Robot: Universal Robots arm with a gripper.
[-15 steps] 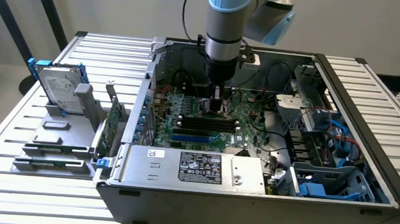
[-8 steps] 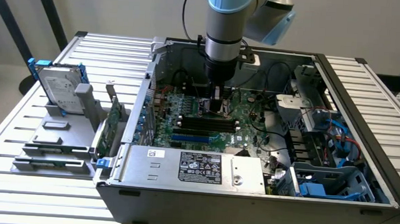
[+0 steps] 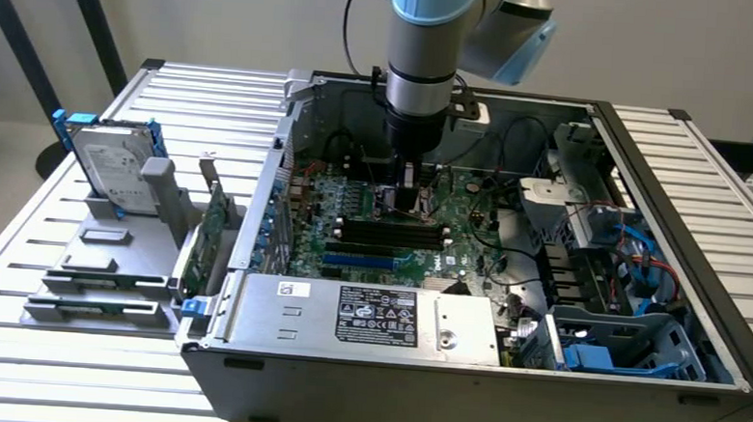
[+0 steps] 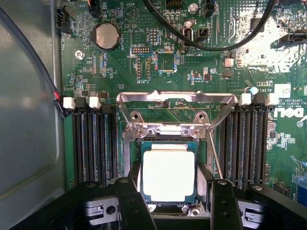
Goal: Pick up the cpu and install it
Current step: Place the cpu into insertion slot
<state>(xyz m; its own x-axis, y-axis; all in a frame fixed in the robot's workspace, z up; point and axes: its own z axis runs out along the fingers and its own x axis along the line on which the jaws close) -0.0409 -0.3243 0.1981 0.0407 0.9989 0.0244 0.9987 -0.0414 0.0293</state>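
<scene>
1. Nearest the wrist camera, the tool (image 4: 170, 172) is closed on the cpu (image 4: 168, 163). Its black fingers (image 4: 129, 196) press the chip's two opposite edges, which keeps the metal top and the underside untouched.
2. The cpu is level, silver top up, square over the socket (image 4: 168, 132). Whether it is fully seated or just above cannot be told.
3. The socket's clamp frame (image 4: 177, 98) stands swung back. In my judgement this is to leave the opening free for the chip.
4. The socket lies mid-motherboard (image 4: 144, 48), between two banks of memory slots (image 4: 93, 143).
5. In the exterior view the tool (image 3: 410, 201) reaches straight down into the open computer case (image 3: 341, 383), which lies on its side on the slatted surface (image 3: 688, 169).
6. A hard drive (image 3: 108, 168) stands in a holder near the surface's edge on the exterior view's left, well apart from the work.
</scene>
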